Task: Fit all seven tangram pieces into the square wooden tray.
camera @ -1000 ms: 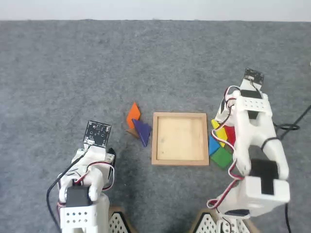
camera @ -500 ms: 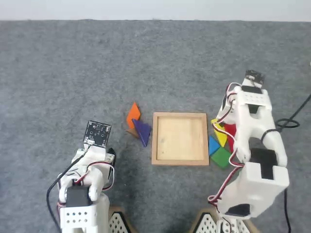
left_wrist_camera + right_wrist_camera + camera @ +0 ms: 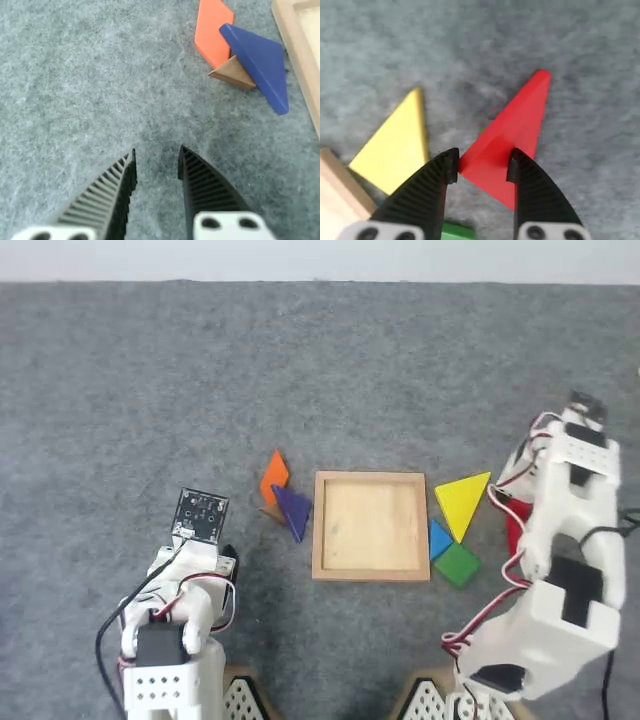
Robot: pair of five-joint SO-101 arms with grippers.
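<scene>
Grey felt-like cloth covers the counter. From above, the square wooden tray (image 3: 370,477) sits mid-counter, with pieces on the cloth at either side. At one side an orange slanted piece (image 3: 274,477), a dark blue triangle (image 3: 293,510) and a small brown triangle (image 3: 268,512) huddle together. At the other side lie a yellow triangle (image 3: 461,502), a light blue triangle (image 3: 439,539) and a green square (image 3: 457,564). A red triangle (image 3: 514,535) peeks from under the right arm, farther from the tray.

The left wrist camera shows the left hand (image 3: 156,165), fingers apart over bare cloth, well short of the orange cluster. Up close, the dark blue triangle rests partly over its two neighbours.

The right wrist camera shows the right hand (image 3: 481,164) clamped on the red triangle's wide end. The yellow triangle lies just beside it, not touching.
</scene>
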